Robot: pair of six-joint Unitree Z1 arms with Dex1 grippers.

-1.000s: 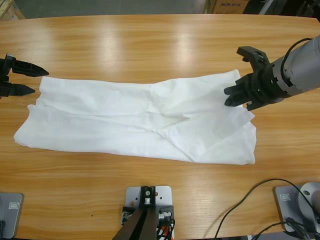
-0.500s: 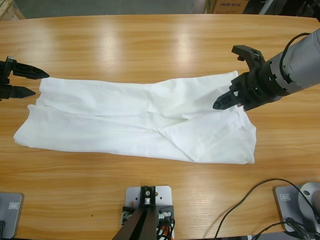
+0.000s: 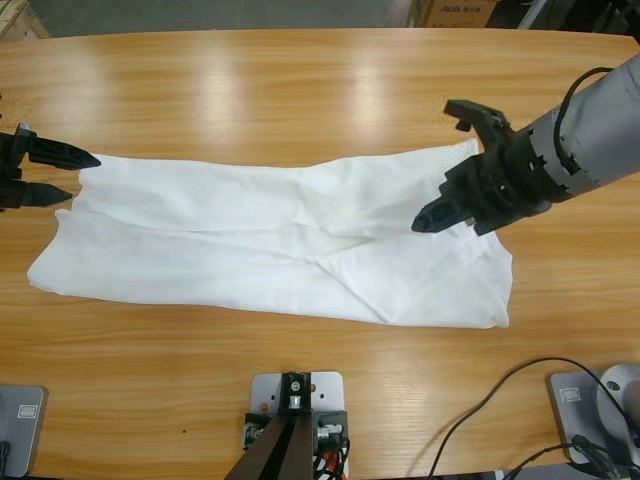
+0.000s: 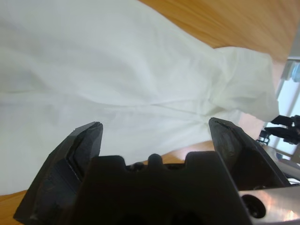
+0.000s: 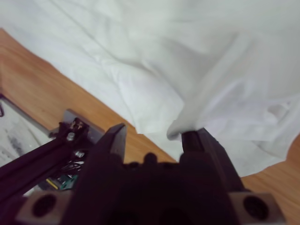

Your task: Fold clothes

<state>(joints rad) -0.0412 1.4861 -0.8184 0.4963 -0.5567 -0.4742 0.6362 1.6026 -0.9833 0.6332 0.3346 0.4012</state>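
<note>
Right pincer (image 3: 452, 172), jaws half open, sits over the T-shirt (image 3: 270, 240) at its right end, one jaw under a raised fold of cloth. Left pincer (image 3: 62, 172), spread wide, holds nothing, tips just at the shirt's left edge. Shirt lies flat mid-tabletop (image 3: 300, 90), long axis left-right along the tabletop's length.

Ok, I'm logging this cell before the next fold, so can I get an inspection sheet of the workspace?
Surface: wooden table, bare around the cloth.
Job's things: white T-shirt lying spread lengthwise, creased, partly folded.
Clutter: nothing seen.
Grippers: left hand open at the shirt's end; right hand open over the other end, a fold of fabric against one jaw.
Cables: black cable looping on the near edge.
Surroundings: cardboard box beyond the table.
</note>
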